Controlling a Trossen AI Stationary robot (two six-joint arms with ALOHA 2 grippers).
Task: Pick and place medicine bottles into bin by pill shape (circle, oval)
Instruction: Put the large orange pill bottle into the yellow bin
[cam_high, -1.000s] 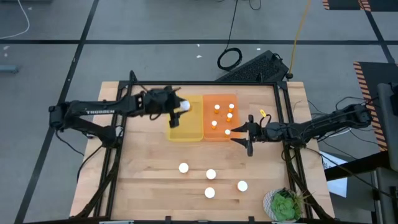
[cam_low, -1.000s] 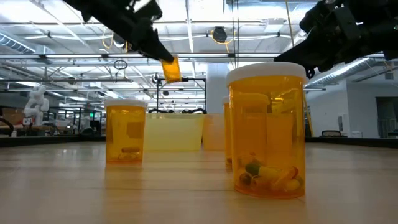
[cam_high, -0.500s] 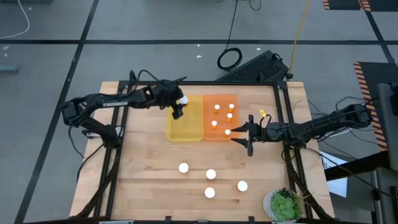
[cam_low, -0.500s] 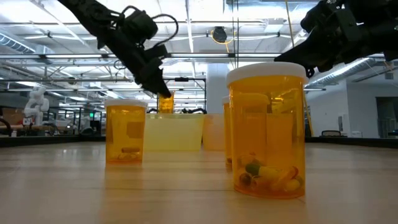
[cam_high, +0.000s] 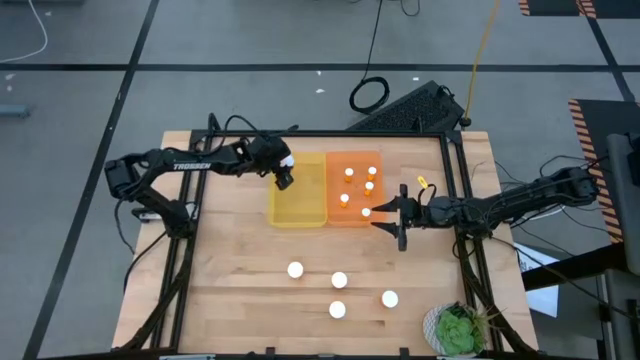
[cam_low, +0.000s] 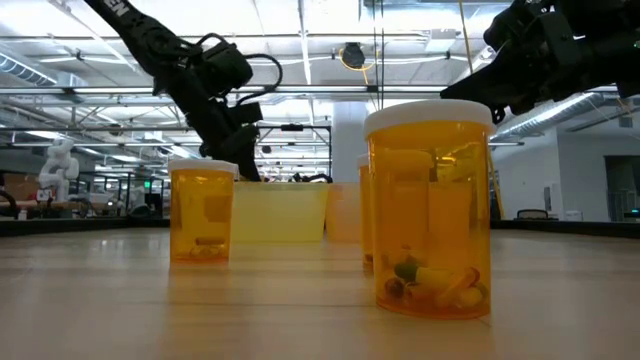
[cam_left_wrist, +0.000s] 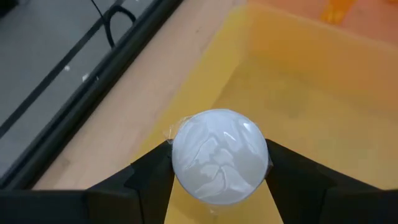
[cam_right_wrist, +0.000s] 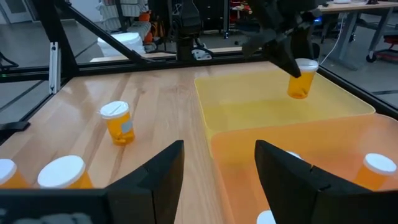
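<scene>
My left gripper is shut on a medicine bottle, amber with a white cap, low over the far left corner of the yellow bin. The orange bin beside it holds several bottles. Several more bottles stand on their bases on the near half of the table. My right gripper hovers open at the orange bin's right side with nothing between its fingers. In the low view the held bottle is hidden. My left gripper pinches the bottle at its cap end between its two fingers, one on each side of the round cap. The fingers come slanting down from above. The bottle hangs tilted below them inside the yellow bin; whether its base touches the floor cannot be told.
A potted plant sits at the table's near right corner. Black frame rails run along the table's left and right sides. Bare wood lies between the bins and the standing bottles.
My left gripper has gone down with the bottle, from well above the yellow bin to low in its far left corner, shifting slightly toward the table's left and far edges. The bottle stays in the hold. My right gripper has kept still.
</scene>
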